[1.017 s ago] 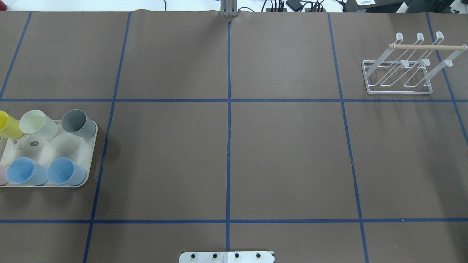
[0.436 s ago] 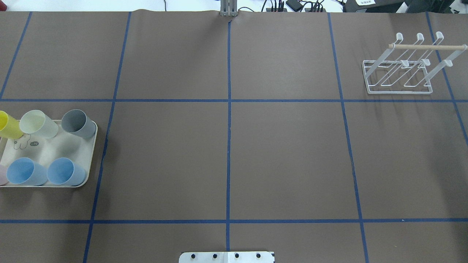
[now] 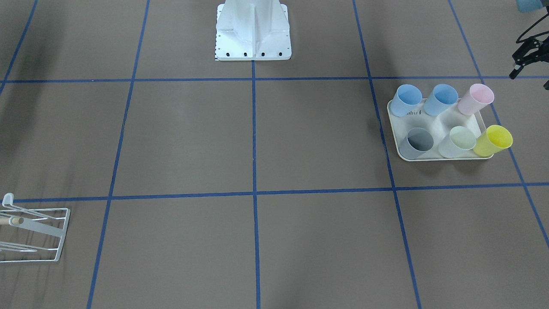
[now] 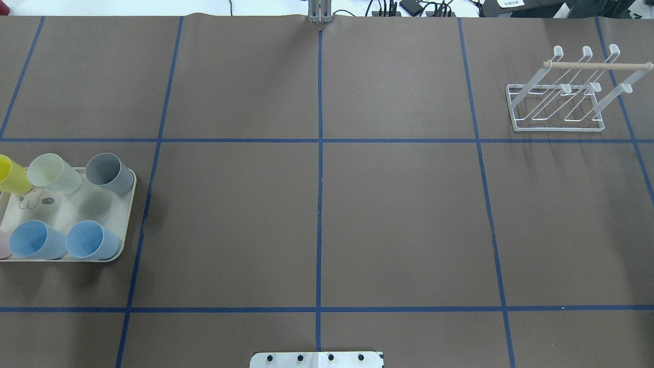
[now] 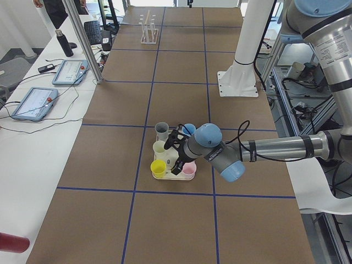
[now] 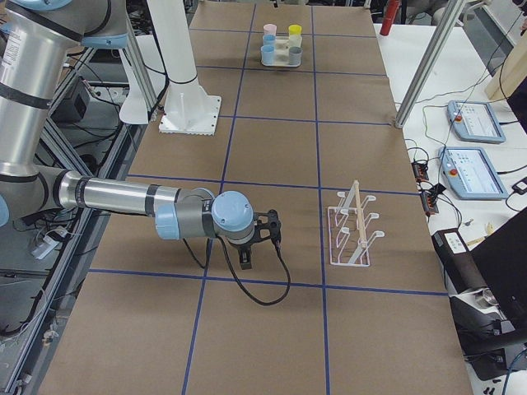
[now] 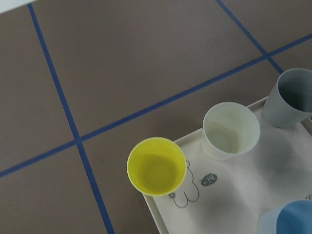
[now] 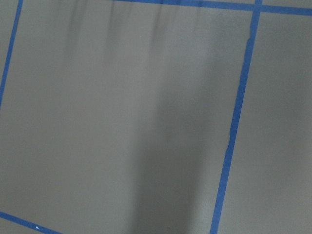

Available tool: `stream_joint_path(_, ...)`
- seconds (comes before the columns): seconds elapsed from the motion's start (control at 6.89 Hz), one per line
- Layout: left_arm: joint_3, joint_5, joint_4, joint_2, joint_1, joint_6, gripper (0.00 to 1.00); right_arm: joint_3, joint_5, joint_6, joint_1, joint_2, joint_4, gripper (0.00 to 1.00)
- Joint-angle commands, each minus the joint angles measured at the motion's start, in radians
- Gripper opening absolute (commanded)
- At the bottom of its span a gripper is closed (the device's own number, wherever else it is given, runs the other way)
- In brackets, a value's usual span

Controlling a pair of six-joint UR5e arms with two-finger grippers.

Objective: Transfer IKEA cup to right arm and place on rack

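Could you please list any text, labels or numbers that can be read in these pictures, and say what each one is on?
"ubii", read only roughly: printed on the cream tray beside a blue cup, which hides its start.
The dark oval mark on the tray by the rabbit drawing: characters too small to read.
The white label on a dark device beyond the table's far edge: blurred.
Nothing else is legible.

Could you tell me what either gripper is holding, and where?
Nothing, it seems: all six cups stand on the tray; the left gripper hangs above them, the right gripper over the table.
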Motion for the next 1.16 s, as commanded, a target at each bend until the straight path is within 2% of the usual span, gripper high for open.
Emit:
stream_joint_path(0.0, 0.049, -0.014, 0.007, 0.033, 0.014, -0.071, 0.99, -0.012, 0.015, -0.001, 0.000, 0.007, 0.065, 1.00)
stream_joint_path(0.15, 0.073, -0.053, 0.013, 0.033, 0.028, -0.091, 0.99, -0.051, 0.015, 0.002, 0.000, -0.002, 0.180, 1.00)
stream_joint_path(0.44, 0.068, -0.109, 0.015, 0.022, 0.098, -0.162, 0.99, -0.076, 0.015, 0.012, -0.001, 0.016, 0.227, 1.00)
stream_joint_path(0.58, 0.062, -0.100, 0.013, 0.002, 0.173, -0.248, 0.99, -0.079, 0.015, 0.009, 0.000, 0.018, 0.228, 1.00)
stream_joint_path(0.87, 0.076, -0.082, 0.015, -0.009, 0.223, -0.273, 0.99, -0.079, 0.015, 0.009, 0.000, 0.019, 0.233, 1.00)
stream_joint_path(1.02, 0.077, -0.021, 0.016, -0.001, 0.229, -0.275, 0.99, -0.079, 0.013, 0.009, 0.000, 0.022, 0.233, 1.00)
